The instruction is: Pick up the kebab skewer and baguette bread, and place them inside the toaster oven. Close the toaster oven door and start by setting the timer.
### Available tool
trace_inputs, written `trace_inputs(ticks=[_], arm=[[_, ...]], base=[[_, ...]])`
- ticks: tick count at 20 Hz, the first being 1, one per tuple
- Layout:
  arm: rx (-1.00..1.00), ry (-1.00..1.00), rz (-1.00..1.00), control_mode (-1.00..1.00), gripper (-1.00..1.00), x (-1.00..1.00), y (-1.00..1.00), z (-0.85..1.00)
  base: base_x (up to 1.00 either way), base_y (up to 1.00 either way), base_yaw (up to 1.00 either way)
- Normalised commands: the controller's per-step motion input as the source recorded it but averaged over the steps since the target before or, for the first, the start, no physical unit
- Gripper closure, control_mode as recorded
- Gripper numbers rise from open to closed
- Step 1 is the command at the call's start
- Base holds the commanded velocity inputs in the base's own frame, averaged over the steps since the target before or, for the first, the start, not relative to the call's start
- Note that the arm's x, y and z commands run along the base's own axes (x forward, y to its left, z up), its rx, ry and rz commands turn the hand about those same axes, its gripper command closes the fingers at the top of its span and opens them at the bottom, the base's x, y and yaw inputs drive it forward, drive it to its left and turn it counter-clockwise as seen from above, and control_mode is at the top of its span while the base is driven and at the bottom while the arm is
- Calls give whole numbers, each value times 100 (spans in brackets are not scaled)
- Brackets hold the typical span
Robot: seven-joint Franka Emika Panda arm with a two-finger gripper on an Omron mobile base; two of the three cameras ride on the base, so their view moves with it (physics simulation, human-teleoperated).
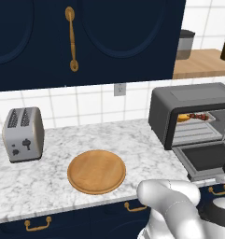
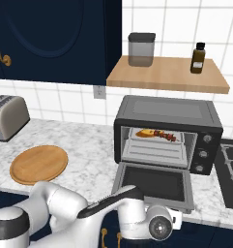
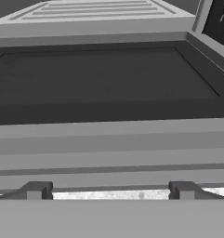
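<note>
Tool: we see our tool (image 3: 111,197) by its two dark fingertips (image 3: 35,190) in the hand view, spread wide with nothing between them; it sits low at the front edge of the oven door.
Oven door: the toaster oven door (image 2: 155,183) is dropped flat open, its dark glass window facing up, directly ahead of our tool; the near rim of the door (image 3: 111,148) runs just above the fingertips.
Toaster oven: the toaster oven (image 2: 166,116) stands on the worktop (image 1: 53,154) beyond the door, its cavity open toward our tool.
Skewer: we see the kebab skewer (image 2: 165,135) lying on the wire rack inside the oven, ahead of and above our tool.
Bread: the baguette bread (image 2: 144,133) lies on the same rack, touching or just beside the skewer's left end.
Board: a round wooden board (image 1: 96,171) rests on the worktop well to the left of our tool.
Toaster: a silver two-slot toaster (image 1: 23,133) stands further left, beyond the board.
</note>
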Motion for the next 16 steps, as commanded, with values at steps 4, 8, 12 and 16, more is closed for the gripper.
trace_inputs(ticks=[4,8,12,16], arm=[[0,1,0,-100,-100,0,0,-4],[0,4,0,-100,-100,-6,0,-2],[0,4,0,-100,-100,-12,0,0],[0,1,0,-100,-100,0,0,-2]], base=[[0,0,0],[0,0,0],[0,0,0],[0,0,0]])
